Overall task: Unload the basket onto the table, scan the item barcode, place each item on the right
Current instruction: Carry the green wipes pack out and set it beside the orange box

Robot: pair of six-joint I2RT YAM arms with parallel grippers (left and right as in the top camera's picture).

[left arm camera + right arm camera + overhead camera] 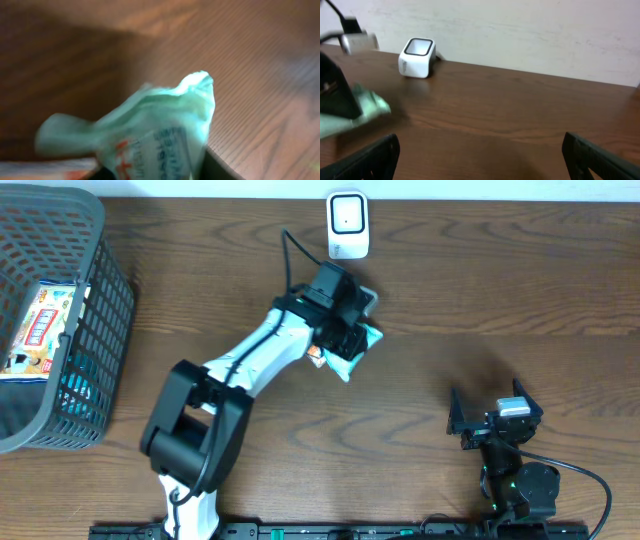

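Overhead alone, basket [108, 320], left wrist, packet [165, 115] lettering

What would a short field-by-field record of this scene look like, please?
scanner: white scanner at the far edge of the table
item: mint-green packet, just on the near side of the scanner
left pincer: holding the packet above the table
right pincer: open, empty, well apart from the packet
basket: dark, at the left, with a printed snack pack inside
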